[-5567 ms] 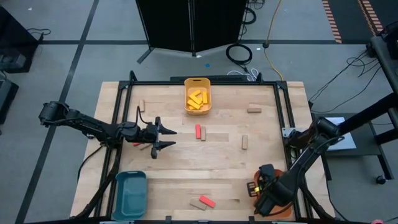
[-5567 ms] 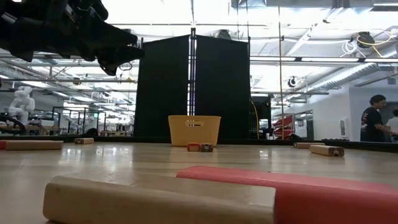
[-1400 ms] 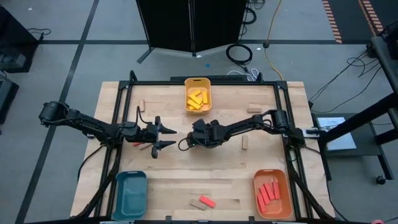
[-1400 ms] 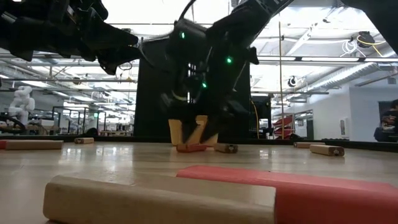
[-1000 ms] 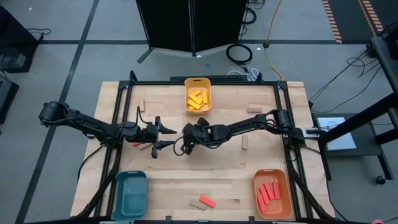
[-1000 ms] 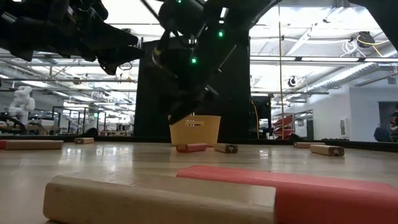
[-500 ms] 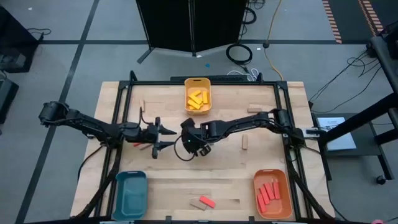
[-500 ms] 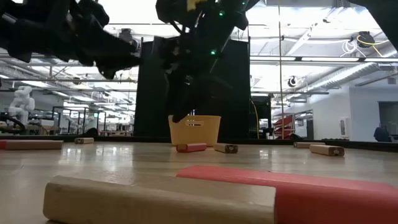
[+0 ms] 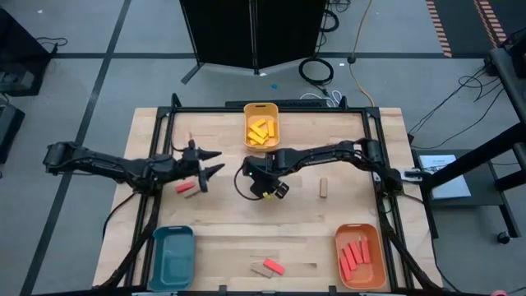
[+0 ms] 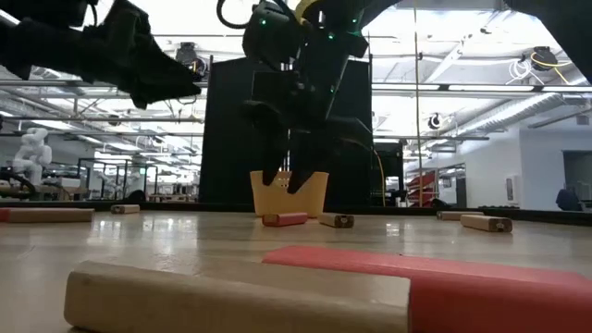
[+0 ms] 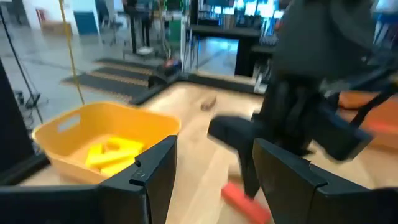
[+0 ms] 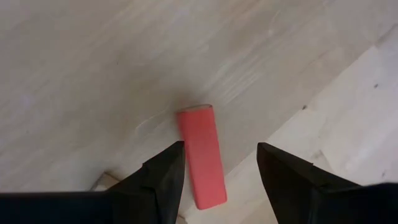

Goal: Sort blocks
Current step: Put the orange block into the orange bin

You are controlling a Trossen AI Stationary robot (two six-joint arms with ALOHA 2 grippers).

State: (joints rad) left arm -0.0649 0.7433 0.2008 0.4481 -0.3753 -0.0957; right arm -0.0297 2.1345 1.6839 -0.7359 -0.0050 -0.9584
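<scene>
My right gripper (image 12: pixel 221 152) is open and points straight down over a red block (image 12: pixel 200 155) lying flat on the table; its fingers stand on either side of the block, above it and not touching. In the low view the gripper (image 10: pixel 287 183) hangs just above this red block (image 10: pixel 284 219), with a tan block (image 10: pixel 336 220) beside it. In the high view the right gripper (image 9: pixel 263 181) hides both. My left gripper (image 9: pixel 215 161) is open and holds nothing, left of the right one, above a red block (image 9: pixel 182 187) and a tan block (image 9: pixel 191 194).
A yellow tray (image 9: pixel 261 111) with yellow blocks sits at the far edge, a teal tray (image 9: pixel 171 251) near left, and an orange tray (image 9: pixel 360 234) with red blocks near right. Loose blocks: tan (image 9: pixel 323 187), red (image 9: pixel 274 265) and tan (image 9: pixel 258 270) by the near edge.
My right gripper has swung from a tilted pose to pointing straight down and come down over the red block at the table's middle. My left gripper has drawn back toward the far-left, uncovering the red and tan blocks beneath it.
</scene>
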